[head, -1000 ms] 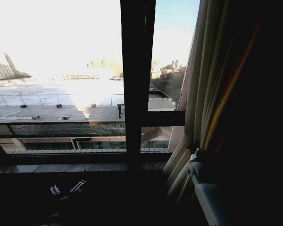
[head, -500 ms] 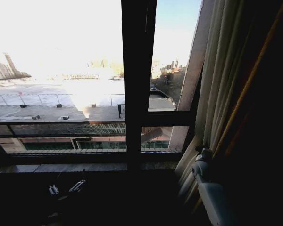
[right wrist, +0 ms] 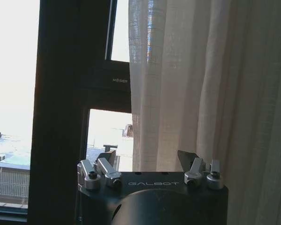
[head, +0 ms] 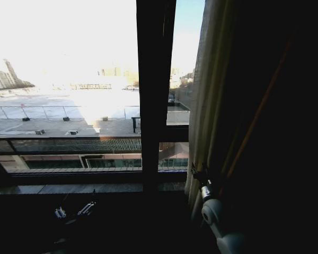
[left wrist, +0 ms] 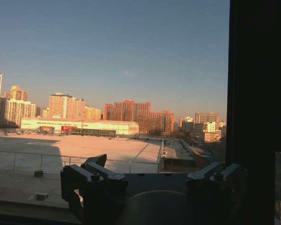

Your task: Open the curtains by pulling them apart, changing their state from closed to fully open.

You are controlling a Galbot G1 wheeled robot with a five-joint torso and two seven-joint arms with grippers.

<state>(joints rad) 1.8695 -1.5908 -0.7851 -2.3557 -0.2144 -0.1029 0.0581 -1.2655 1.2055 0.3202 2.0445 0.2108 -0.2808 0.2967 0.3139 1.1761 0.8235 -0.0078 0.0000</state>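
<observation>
A sheer white curtain (head: 208, 106) hangs in long pleats at the right of the window, its left edge just right of the black middle bar. My right gripper (head: 197, 172) is low at that left edge. In the right wrist view the right gripper (right wrist: 147, 157) is open, and the curtain (right wrist: 192, 84) hangs close in front of it with its edge in line with the gap between the fingers; I cannot tell whether fabric touches them. My left gripper (head: 74, 210) waits low on the left, below the sill. The left gripper (left wrist: 154, 165) is open and holds nothing.
A black vertical window bar (head: 155, 95) stands left of the curtain. A dark opaque drape (head: 278, 132) covers the far right. The dark sill (head: 69, 188) runs across below the glass, and rooftops and city buildings show outside.
The curtain's lower edge, drawn to the right in the earlier frames, has swung back left toward the middle bar. My right gripper has moved left with it. The left arm has not moved.
</observation>
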